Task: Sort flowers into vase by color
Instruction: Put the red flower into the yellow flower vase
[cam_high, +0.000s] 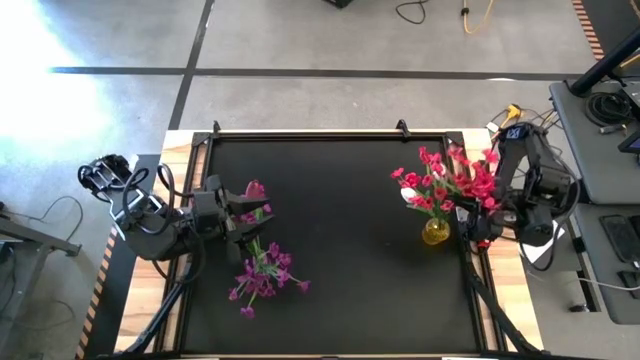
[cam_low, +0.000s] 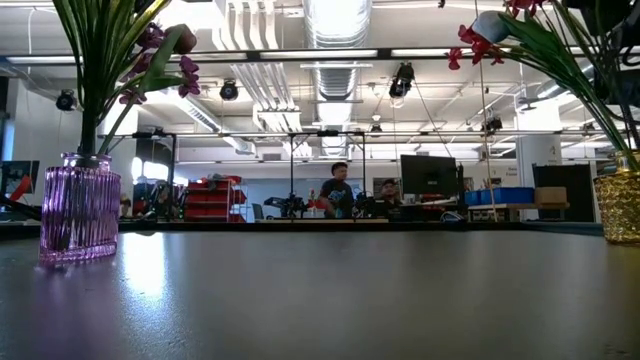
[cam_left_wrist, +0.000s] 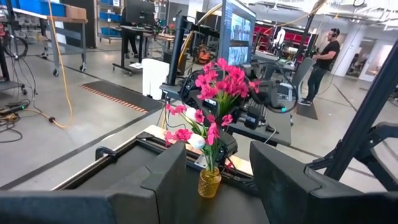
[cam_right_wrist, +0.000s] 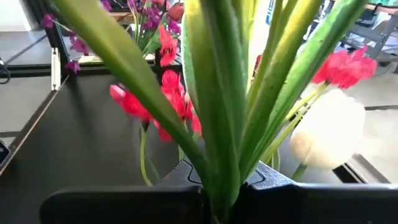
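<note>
Gripping green stems, the right end effector (cam_high: 487, 222) sits at the worktop's right edge, just right of the yellow vase (cam_high: 435, 233). The right wrist view shows its fingers shut on a bunch of stems (cam_right_wrist: 227, 118), which rise straight from between them; a white tulip bud (cam_right_wrist: 328, 137) and red-pink blossoms (cam_right_wrist: 166, 93) hang close in front of that camera. Whether the held stems stand in the vase or just beside it cannot be told.

Red-pink flowers (cam_high: 447, 180) spread in a loose fan above the yellow vase, reaching toward the far right corner. Small bright blooms on thin green stalks. In the left wrist view the vase is amber glass, ribbed, squat.

Left end effector (cam_high: 248, 214) hovers at the left side of the black worktop (cam_high: 340, 260), fingers apart and holding nothing, as its wrist view shows an open gap between the two dark fingers (cam_left_wrist: 171, 180). Just near of it lies the purple-magenta bunch (cam_high: 262, 272), with a single pink tulip bud (cam_high: 256, 189) at its far side. The low view shows these purple stems standing in a purple ribbed glass vase (cam_low: 78, 220), upright, leaves long and narrow.

Two people (cam_low: 340, 190) stand in the room beyond the worktop.
</note>
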